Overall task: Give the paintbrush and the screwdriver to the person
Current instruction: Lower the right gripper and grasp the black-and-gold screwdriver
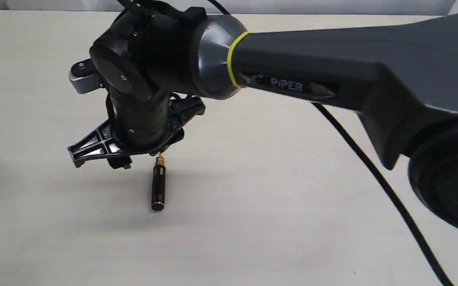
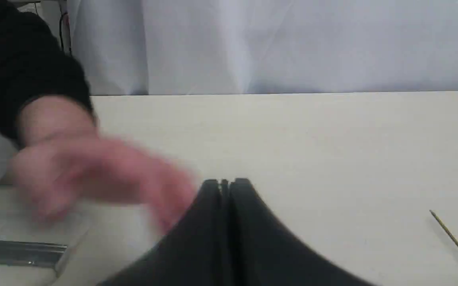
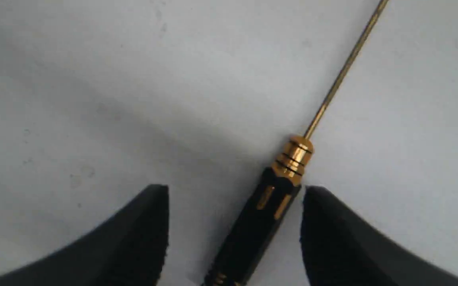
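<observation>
One pale table [image 1: 292, 198] carried everything. Over it reached one black right arm [image 1: 332, 59] with a yellow ring, stretched across from the right of the exterior view and bent down at the wrist. One person's hand [image 2: 94, 171], bare below a dark sleeve and smeared by motion blur, hung low over the table next to the left gripper [image 2: 225, 184], whose two fingers were pressed together with nothing between them. The right gripper [image 3: 235, 198] pointed down at the table with its two fingers spread wide, one on each side of the tool's black handle; whether either finger touched it could not be told. One paintbrush [image 2: 20, 253] lay flat on the table under the blurred hand, showing only its silver ferrule and a hazy pale patch of bristles. One screwdriver [image 1: 158, 182] lay flat on the table below the right gripper, its gold collar just past the fingertips and its thin shaft running away from them
</observation>
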`<state>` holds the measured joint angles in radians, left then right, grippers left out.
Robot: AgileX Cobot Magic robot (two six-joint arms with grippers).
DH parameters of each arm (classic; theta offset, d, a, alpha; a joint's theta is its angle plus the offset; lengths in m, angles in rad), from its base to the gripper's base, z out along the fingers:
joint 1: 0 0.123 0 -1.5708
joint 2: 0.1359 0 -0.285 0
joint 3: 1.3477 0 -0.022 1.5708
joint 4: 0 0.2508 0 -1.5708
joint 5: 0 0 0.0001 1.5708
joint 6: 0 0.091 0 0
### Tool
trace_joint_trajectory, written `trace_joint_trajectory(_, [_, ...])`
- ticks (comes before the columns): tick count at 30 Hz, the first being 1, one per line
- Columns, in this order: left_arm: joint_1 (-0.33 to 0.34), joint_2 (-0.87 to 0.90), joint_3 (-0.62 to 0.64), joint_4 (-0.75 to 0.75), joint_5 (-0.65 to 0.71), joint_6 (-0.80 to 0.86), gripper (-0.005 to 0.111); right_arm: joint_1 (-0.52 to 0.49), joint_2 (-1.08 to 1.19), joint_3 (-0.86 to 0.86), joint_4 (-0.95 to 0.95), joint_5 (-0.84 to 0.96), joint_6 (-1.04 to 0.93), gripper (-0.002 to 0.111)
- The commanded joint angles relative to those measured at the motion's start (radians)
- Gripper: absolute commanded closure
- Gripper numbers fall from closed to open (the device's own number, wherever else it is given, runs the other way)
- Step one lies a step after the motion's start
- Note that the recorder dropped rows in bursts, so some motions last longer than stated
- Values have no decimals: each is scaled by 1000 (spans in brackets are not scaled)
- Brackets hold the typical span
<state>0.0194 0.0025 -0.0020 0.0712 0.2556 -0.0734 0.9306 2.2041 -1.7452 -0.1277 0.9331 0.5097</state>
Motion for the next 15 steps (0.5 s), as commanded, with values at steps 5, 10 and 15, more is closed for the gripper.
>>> trace_joint_trajectory(5, [-8, -2, 2, -4, -6, -2, 107, -4, 65, -1, 8, -16, 2, 55])
trace_joint_trajectory(10, [-8, -2, 2, -4, -6, -2, 107, -9, 117, -1, 8, -18, 2, 65])
trace_joint_trajectory(15, [-8, -2, 2, -4, -6, -2, 107, -25, 137, -1, 22, -16, 10, 84])
